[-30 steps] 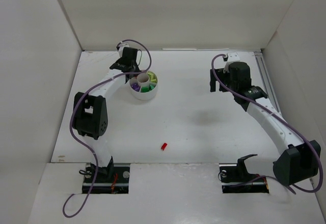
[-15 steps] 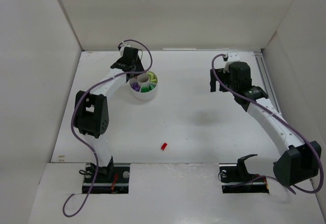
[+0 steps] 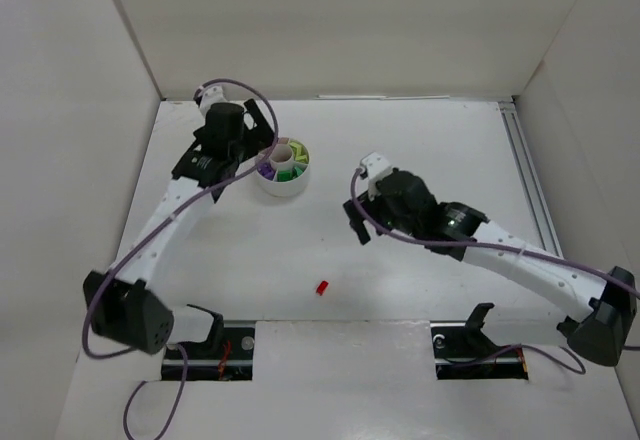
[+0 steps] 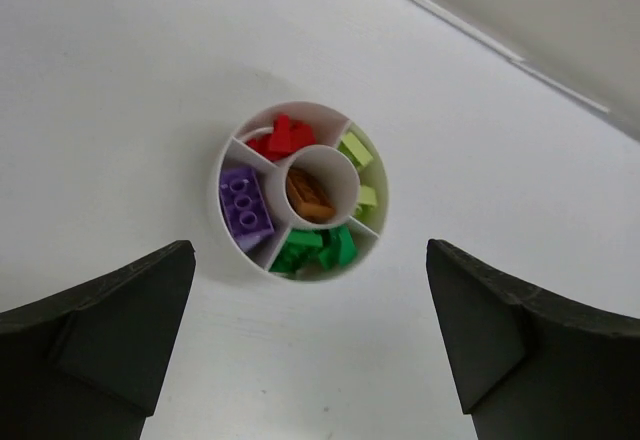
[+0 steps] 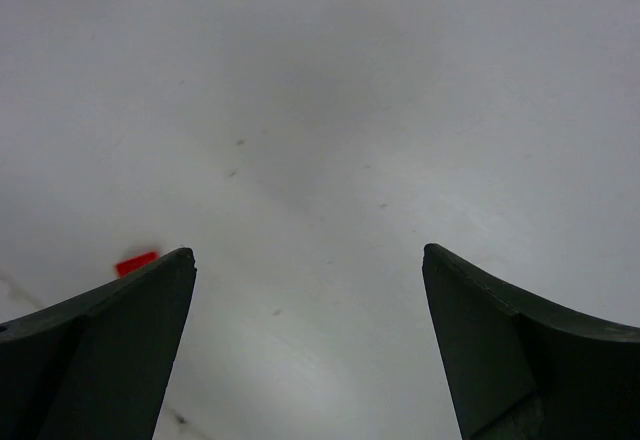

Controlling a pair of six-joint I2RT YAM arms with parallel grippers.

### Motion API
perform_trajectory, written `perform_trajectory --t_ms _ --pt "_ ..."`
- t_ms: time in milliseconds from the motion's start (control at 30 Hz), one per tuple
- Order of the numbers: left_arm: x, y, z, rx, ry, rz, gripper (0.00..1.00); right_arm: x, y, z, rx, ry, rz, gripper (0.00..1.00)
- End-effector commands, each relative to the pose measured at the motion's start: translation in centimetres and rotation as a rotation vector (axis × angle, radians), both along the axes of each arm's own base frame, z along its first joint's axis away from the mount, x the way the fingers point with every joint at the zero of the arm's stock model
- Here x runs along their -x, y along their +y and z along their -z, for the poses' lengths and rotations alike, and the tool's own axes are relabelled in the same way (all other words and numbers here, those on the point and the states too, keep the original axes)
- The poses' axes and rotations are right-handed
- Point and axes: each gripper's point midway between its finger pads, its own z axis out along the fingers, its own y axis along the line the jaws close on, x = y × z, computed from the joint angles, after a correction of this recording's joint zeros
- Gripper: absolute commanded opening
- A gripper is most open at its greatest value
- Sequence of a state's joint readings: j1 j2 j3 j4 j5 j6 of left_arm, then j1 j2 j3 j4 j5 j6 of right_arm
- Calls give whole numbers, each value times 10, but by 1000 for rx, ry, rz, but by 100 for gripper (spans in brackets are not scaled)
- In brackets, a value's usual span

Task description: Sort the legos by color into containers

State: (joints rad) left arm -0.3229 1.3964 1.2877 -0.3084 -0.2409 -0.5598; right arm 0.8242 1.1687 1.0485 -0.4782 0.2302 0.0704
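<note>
- Left gripper [image 4: 308,270] hangs over the tub [image 4: 222,185], jaws spread wide and empty. Only its finger ends show.
- Red, lavender, green and yellow-green legos [image 4: 245,205] fill separate wedges; an orange-brown one sits in the central cylinder [image 4: 345,175].
- Right gripper [image 5: 307,260] gapes empty. A loose red lego [image 5: 136,262] shows at one finger's edge, small and blurred.

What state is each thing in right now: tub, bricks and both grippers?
Low round white plastic tub: upright on white table, holding bricks sorted by colour.
Small red plastic brick: loose on the table, outside the tub.
Left gripper: open, empty, above the tub.
Right gripper: open, empty, above the table near the red brick.
</note>
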Motion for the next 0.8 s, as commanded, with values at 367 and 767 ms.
perform_trajectory --t_ms 367,767 --pt "158 18 13 150 37 -28 100 158 118 135 272 252 -2 100" --pt "181 28 8 159 -2 -8 100 169 140 162 114 378 313 85"
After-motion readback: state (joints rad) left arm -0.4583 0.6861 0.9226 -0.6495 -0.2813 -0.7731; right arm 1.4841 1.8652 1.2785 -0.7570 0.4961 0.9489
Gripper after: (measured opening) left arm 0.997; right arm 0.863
